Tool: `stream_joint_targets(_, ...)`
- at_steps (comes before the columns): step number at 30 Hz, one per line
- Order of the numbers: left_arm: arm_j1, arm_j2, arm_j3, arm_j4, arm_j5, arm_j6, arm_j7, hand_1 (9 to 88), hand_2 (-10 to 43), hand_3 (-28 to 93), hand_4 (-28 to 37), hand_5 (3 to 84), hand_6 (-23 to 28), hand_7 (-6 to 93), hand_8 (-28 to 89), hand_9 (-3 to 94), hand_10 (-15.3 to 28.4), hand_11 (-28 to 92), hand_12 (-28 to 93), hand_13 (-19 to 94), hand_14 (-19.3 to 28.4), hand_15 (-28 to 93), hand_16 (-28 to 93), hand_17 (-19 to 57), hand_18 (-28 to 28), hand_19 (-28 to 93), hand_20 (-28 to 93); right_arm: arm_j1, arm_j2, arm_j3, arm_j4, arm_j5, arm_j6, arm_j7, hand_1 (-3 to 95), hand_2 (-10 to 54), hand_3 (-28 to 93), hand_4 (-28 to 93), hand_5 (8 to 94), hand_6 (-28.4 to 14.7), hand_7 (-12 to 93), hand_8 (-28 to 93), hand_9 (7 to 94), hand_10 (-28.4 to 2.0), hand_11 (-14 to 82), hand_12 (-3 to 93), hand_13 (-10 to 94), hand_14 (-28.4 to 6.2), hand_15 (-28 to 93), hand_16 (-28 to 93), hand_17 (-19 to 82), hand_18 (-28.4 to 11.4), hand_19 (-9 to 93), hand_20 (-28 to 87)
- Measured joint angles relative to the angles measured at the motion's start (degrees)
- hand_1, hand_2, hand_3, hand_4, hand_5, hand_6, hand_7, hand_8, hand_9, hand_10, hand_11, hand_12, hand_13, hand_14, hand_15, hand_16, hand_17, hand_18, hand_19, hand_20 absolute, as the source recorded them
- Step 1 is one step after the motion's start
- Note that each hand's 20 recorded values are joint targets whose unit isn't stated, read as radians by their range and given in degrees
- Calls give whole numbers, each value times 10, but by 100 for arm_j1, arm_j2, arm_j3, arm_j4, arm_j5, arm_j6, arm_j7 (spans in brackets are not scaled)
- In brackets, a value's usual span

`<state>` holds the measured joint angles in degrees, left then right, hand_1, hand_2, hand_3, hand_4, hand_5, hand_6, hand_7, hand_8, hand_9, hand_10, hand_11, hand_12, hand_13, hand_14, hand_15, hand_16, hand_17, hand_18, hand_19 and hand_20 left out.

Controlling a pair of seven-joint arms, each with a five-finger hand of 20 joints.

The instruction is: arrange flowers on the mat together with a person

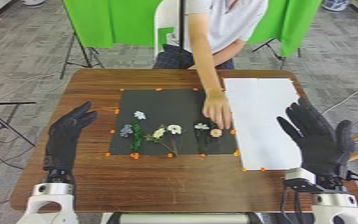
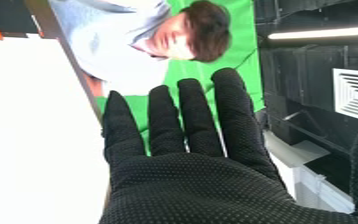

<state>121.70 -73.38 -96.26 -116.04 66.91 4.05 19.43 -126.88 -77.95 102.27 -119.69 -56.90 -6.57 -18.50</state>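
Observation:
In the head view my left hand [image 1: 66, 137] is at the left side of the table, left of the dark mat [image 1: 162, 100], fingers straight and holding nothing. My right hand [image 1: 325, 145] is over the right side, by the white sheet [image 1: 260, 115], open and empty. The right wrist view shows the right hand [image 2: 202, 185] with straight fingers. On the mat lie a white flower [image 1: 140, 115], a bluish flower [image 1: 127, 131], cream flowers [image 1: 175, 129] in the middle and a pinkish flower [image 1: 215, 133] at the right. A person's hand [image 1: 216, 107] reaches down to the mat's right part, its fingertips beside the pinkish flower.
Orange markers [image 1: 135, 156] line the edges of the mat and sheet. The brown table [image 1: 175, 185] extends in front of the mat. The person sits across the table before a green curtain [image 1: 113, 25]. In the right wrist view the white sheet [image 2: 33, 130] lies beside my right hand.

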Motion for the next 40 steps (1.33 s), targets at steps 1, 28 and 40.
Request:
stream_joint_targets(1, 0, 3, 0, 0, -1, -1, 0, 213, -53, 718, -203, 479, 41, 94, -59, 485, 143, 149, 122, 379, 156, 116, -2, 83, 82, 39, 152, 0, 0, 4, 2, 0, 1, 0, -26, 80, 691, -265, 403, -10, 69, -87, 358, -122, 31, 84, 254, -94, 100, 4, 164, -155, 12, 233)
stream_joint_targets(28, 40, 21, -41, -3, -6, -18, 3, 211, -53, 718, -205, 482, 31, 101, -60, 523, 146, 162, 127, 375, 165, 121, 7, 64, 103, 51, 150, -2, -2, 21, 33, -12, -8, 4, -26, 76, 695, -252, 454, -5, 81, -90, 401, -125, 41, 94, 274, -117, 106, 28, 171, -161, 12, 242)
stream_joint_targets(40, 59, 20, -43, -3, -7, -17, -1, 212, -52, 716, -204, 479, 30, 102, -60, 509, 145, 158, 131, 373, 165, 121, 8, 63, 103, 51, 148, 0, -3, 19, 32, -24, -1, 18, -26, 72, 707, -238, 454, -5, 82, -89, 404, -130, 42, 96, 286, -119, 107, 43, 173, -163, 16, 244)
